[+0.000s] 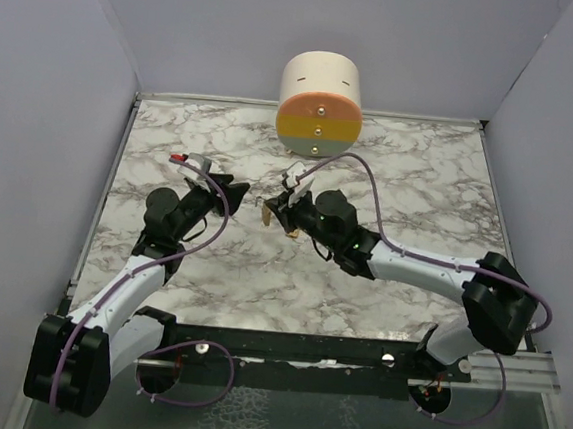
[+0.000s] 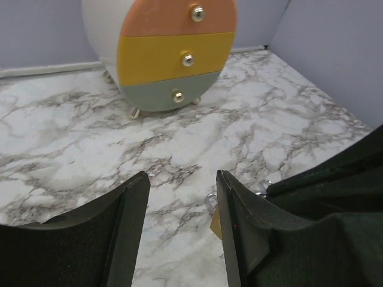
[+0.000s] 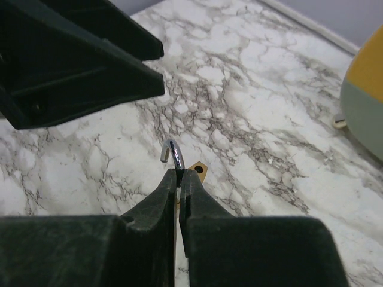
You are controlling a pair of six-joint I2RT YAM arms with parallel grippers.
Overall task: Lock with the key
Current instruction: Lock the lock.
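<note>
My right gripper [image 1: 273,211] is shut on a small brass padlock [image 1: 287,227] and holds it well above the marble table. In the right wrist view the gripper [image 3: 178,174] pinches the padlock with its silver shackle [image 3: 173,153] swung open and a brass corner [image 3: 198,171] showing beside the fingers. My left gripper [image 1: 239,186] is open and empty, a little to the left of the padlock. In the left wrist view the gripper [image 2: 182,178] has the padlock [image 2: 215,222] just beyond its right finger. I cannot make out a key.
A round white cabinet [image 1: 319,102] with orange, yellow and green drawers stands at the back centre and also shows in the left wrist view [image 2: 173,48]. Grey walls enclose the marble table [image 1: 419,196]. Purple cables loop off both arms.
</note>
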